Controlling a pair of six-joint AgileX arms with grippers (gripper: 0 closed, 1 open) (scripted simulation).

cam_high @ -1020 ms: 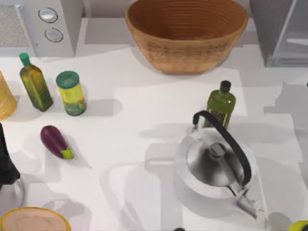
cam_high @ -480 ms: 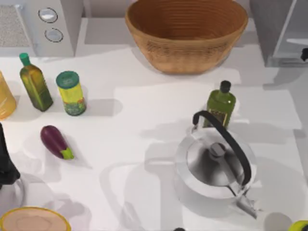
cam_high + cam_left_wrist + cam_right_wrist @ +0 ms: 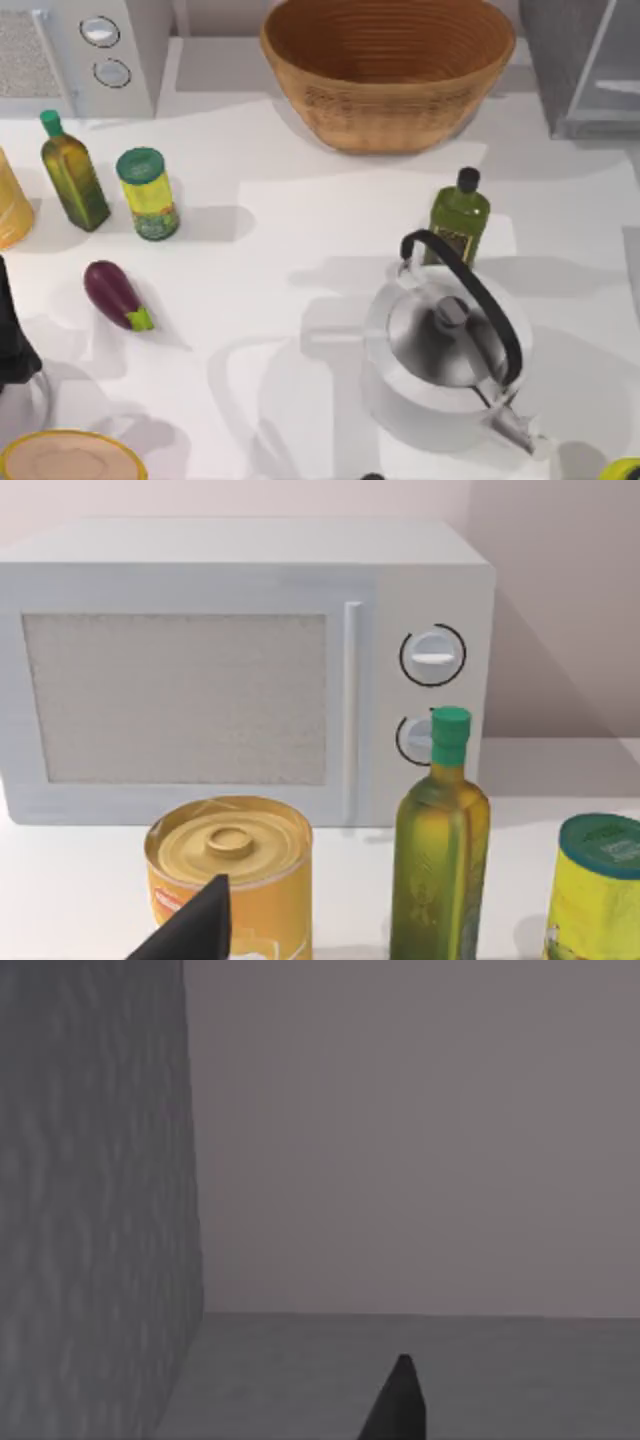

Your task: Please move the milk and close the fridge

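Change: since half a second ago the small dark tip at the top view's right edge, beside the fridge, has gone from there; everything on the table lies as it did.
Fridge: large plain grey cabinet point(image 3: 590, 65) with a lighter grey panel, at the table's far right corner; the right wrist view faces a mottled grey wall point(image 3: 95, 1200) meeting a smooth grey surface.
Right gripper: one dark fingertip point(image 3: 397, 1405) shows in the right wrist view, near that grey wall; open or closed, I cannot tell.
Left gripper: one dark fingertip point(image 3: 190, 928) shows in the left wrist view, in front of a yellow tin can point(image 3: 232, 875); open or closed, I cannot tell.
Near the fridge: woven brown basket point(image 3: 388, 70); dark green black-capped bottle point(image 3: 459, 215) just behind a silver kettle with a black handle point(image 3: 450, 350).
Left side: pale two-knob microwave point(image 3: 80, 55), green-capped olive oil bottle point(image 3: 72, 172), green-lidded yellow jar point(image 3: 148, 193), purple eggplant point(image 3: 116, 295).
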